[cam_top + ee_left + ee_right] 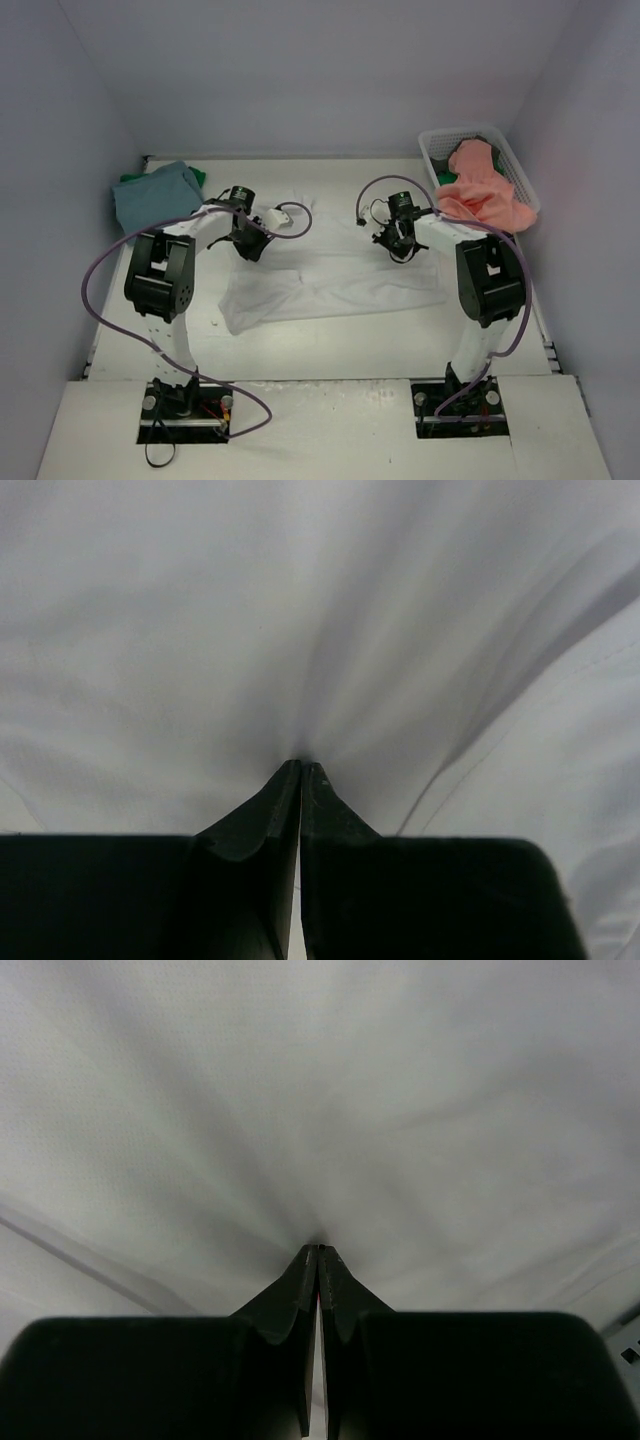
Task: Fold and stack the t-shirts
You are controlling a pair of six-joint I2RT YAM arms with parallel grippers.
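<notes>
At far left, a teal t-shirt [150, 190] is lying, seemingly folded, on the counter [340, 335]. Your left fingers [262, 820] and right fingers [345, 1305] are pinching the white t-shirt [330, 275] mid-counter, still unfolded. A salmon t-shirt [485, 200] is waiting in the basket [460, 132].

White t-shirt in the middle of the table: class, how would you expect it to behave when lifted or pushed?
Probably floppy: the white t-shirt puckers into creases where the left gripper and right gripper pinch it. Likely to sag between them. Pushed, it would likely bunch rather than slide whole.
</notes>
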